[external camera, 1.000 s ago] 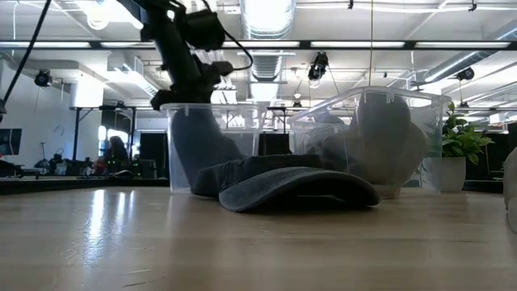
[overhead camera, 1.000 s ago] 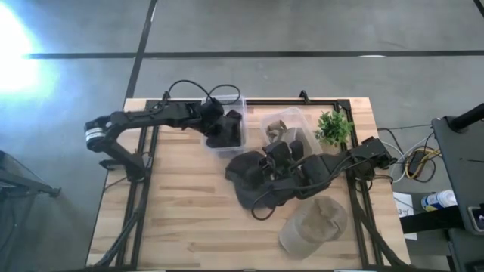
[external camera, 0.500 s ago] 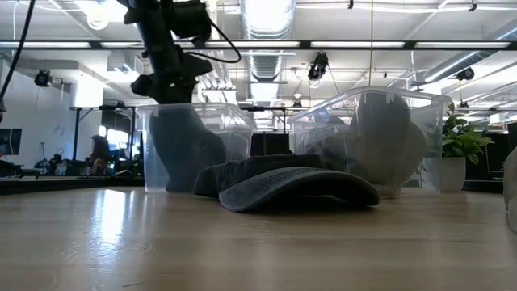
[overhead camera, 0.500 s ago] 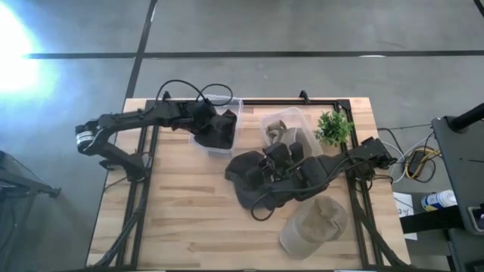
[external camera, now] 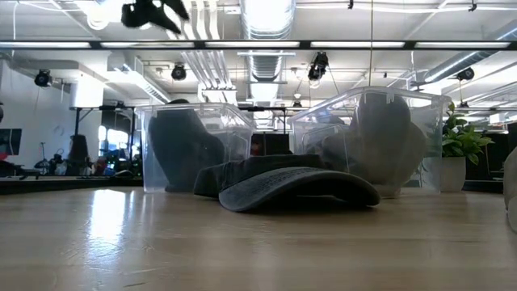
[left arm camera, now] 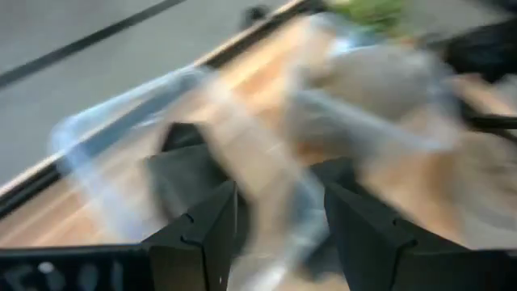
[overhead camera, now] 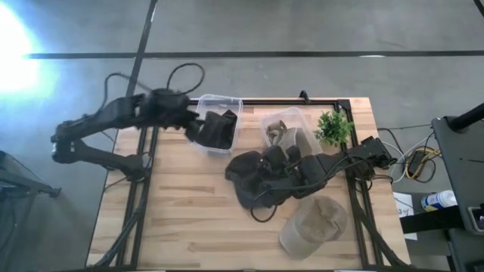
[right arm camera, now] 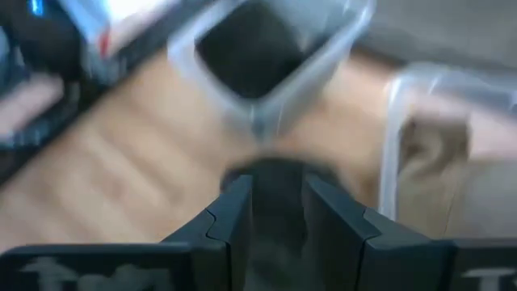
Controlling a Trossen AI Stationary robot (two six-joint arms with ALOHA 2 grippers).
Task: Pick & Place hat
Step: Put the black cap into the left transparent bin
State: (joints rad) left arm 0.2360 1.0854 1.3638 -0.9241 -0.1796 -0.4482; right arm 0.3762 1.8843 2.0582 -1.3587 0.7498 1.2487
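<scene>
Left hand (overhead camera: 190, 125) beside left bin (overhead camera: 227, 102), fingers apart, empty. Right hand (overhead camera: 266, 165) over dark hat (overhead camera: 246, 177) on worktop (overhead camera: 181, 211) — fingers apart, nothing gripped. Risk — brim slipping, fabric snagging bin rim during lift.

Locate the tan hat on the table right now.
In the high view, the tan hat lies on the table's near right corner, nearer than and to the right of the dark hat under the right gripper, apart from both bins.
</scene>
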